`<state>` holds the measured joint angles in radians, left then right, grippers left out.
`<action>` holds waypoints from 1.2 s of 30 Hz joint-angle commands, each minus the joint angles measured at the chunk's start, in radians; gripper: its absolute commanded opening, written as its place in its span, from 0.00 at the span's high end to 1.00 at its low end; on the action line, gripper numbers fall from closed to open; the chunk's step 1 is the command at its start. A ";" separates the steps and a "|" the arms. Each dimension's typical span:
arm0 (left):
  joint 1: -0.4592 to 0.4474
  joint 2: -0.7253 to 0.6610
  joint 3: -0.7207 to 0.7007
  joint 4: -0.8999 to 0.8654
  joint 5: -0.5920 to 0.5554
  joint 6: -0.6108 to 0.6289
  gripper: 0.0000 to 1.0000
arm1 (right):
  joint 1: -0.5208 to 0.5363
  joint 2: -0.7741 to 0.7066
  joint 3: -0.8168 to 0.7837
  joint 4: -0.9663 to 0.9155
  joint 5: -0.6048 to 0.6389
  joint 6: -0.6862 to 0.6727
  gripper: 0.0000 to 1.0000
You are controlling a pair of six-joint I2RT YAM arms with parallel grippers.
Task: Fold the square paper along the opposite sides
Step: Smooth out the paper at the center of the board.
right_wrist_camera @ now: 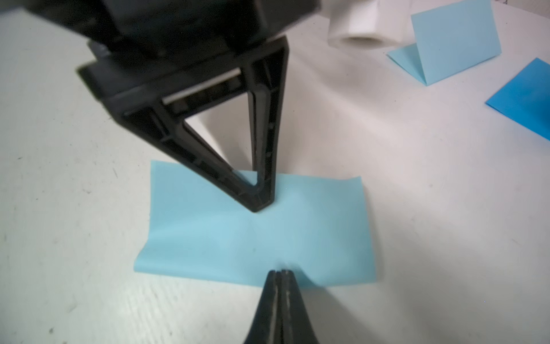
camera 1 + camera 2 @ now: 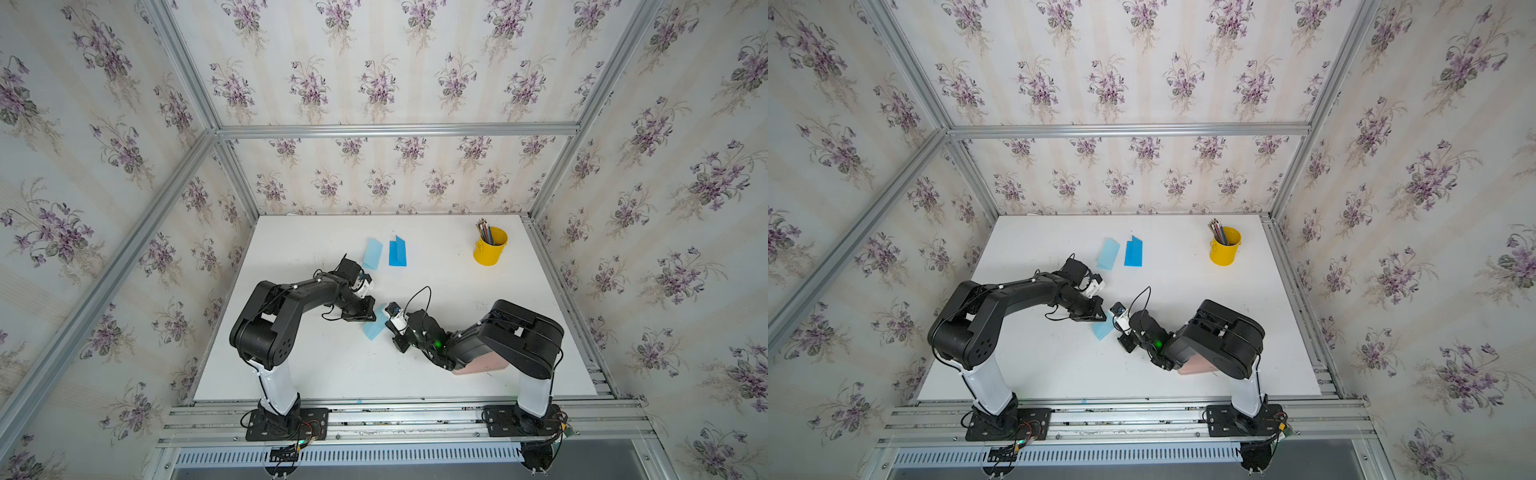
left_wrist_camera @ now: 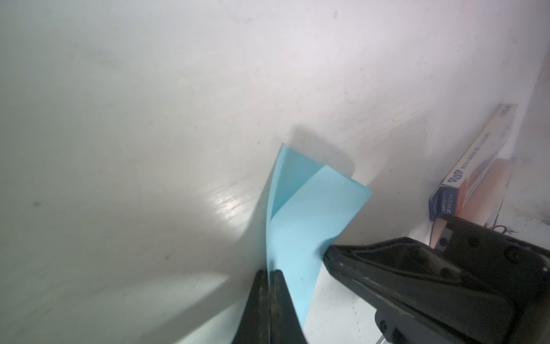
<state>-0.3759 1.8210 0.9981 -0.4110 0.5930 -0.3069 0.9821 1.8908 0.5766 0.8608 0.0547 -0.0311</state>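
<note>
paper: the light blue paper (image 2: pixel 373 329) lies near the middle of the white surface (image 2: pixel 316 370), with the left jaws on one side of it and the right jaws on the other.
fold: in the left wrist view the paper (image 3: pixel 309 214) is doubled over, and its two layers gape apart at the far corner. in the right wrist view the paper (image 1: pixel 208 232) reads as a rectangle lying nearly flat and slightly wavy.
left jaws: closed, with one long edge of the paper pinched between them. the sheet runs straight into the seam.
right jaws: closed tight, tips at the opposite long edge, where the paper puckers. whether they pinch it or only press on it is hard to tell.
far side: a pale folded sheet (image 2: pixel 372 252) and a darker blue folded sheet (image 2: pixel 397 251) lie just beside each other, well apart from the paper. the pale one stands half open like a tent.
far right corner: a yellow cup (image 2: pixel 490 249) holds pencils (image 2: pixel 484 230).
near the right arm's base: a flat printed box (image 3: pixel 476 166) lies on the surface.
</note>
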 commanded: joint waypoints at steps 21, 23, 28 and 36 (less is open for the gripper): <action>0.014 -0.034 -0.041 0.041 -0.028 -0.039 1.00 | 0.000 0.084 0.136 0.017 -0.064 0.014 1.00; 0.015 -0.033 -0.049 0.054 -0.020 -0.041 1.00 | 0.001 0.098 0.134 0.016 -0.060 0.013 1.00; 0.015 -0.028 -0.057 0.069 -0.012 -0.045 1.00 | 0.003 0.125 0.139 -0.003 -0.063 -0.003 1.00; 0.024 -0.035 -0.068 0.069 -0.032 -0.048 1.00 | 0.014 0.057 0.087 -0.106 0.008 -0.046 1.00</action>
<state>-0.3576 1.7870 0.9360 -0.3336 0.5995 -0.3504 0.9909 1.9652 0.6796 0.8494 0.0158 -0.0528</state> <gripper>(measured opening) 0.061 0.067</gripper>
